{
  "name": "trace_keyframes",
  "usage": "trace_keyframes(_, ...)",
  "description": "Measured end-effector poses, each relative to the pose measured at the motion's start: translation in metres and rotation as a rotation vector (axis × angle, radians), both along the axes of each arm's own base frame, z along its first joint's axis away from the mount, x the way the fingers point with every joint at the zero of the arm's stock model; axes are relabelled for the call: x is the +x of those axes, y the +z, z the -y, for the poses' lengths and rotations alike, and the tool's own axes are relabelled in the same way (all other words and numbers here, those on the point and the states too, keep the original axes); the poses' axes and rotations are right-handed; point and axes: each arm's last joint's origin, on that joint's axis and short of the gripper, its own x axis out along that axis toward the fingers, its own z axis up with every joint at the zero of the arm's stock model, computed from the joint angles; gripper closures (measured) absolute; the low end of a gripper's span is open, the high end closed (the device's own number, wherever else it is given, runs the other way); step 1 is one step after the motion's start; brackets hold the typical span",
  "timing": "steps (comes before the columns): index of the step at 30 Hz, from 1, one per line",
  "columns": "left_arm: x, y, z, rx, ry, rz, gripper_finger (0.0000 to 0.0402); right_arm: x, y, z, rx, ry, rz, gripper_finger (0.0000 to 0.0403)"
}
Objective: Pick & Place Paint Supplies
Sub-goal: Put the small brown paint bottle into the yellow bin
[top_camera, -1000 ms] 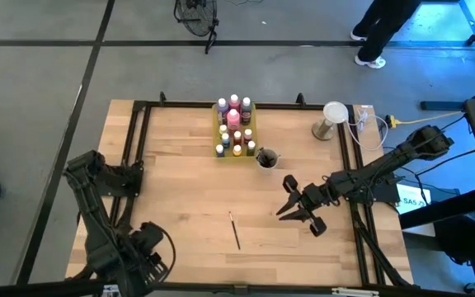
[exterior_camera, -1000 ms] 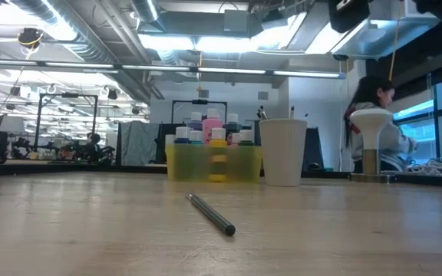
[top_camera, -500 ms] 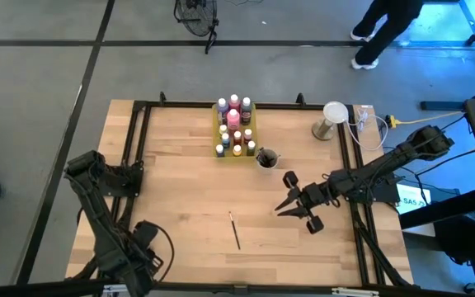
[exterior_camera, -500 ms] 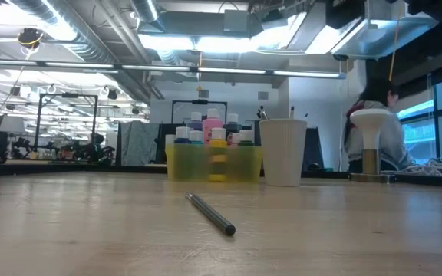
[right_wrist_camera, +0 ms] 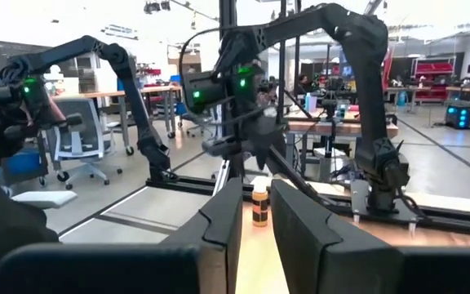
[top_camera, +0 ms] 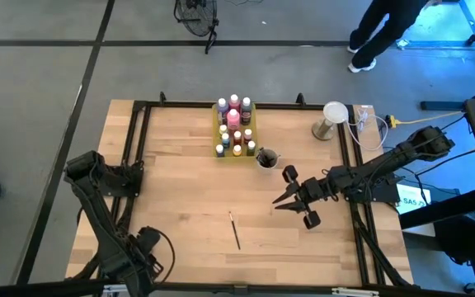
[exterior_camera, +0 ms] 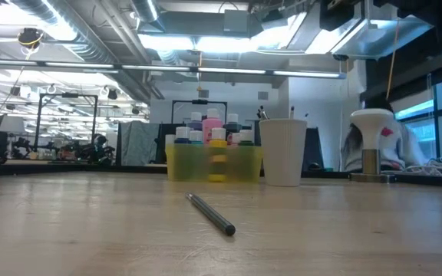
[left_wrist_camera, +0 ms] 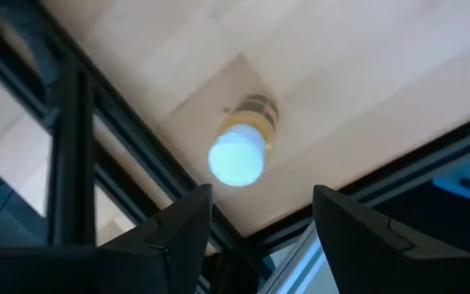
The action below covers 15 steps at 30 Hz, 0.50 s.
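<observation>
Brush (top_camera: 233,230) is lying alone on my counter (top_camera: 180,198) while my right gripper (top_camera: 284,201) is hovering nearby, nearly pinched together, and my left gripper (left_wrist_camera: 255,216) is moving down toward a bottle, half open.

The counter (top_camera: 180,190) is pale blond wood inside a black frame (top_camera: 138,132). A translucent yellow tray (top_camera: 234,132) carries paint bottles (top_camera: 233,117) of several colors with white caps. A dark brush (top_camera: 233,230) has a pale tip. The cup (exterior_camera: 283,152) looks off-white.
</observation>
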Motion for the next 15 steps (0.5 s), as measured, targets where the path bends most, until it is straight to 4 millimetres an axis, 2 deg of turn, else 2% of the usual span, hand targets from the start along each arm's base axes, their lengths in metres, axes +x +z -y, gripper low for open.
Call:
trace_keyframes(6, -0.0006, -0.0102, -0.0001, -0.005, -0.033, -0.003, 0.0193, 0.0006, 0.0013, 0.0020, 0.001, -0.009, 0.014, 0.0332)
trace_keyframes(15, -0.0033, -0.0097, -0.0044, 0.040, -0.013, -0.031, 0.0193, 0.0006, 0.0013, 0.0021, -0.016, -0.012, 0.021, 0.0332)
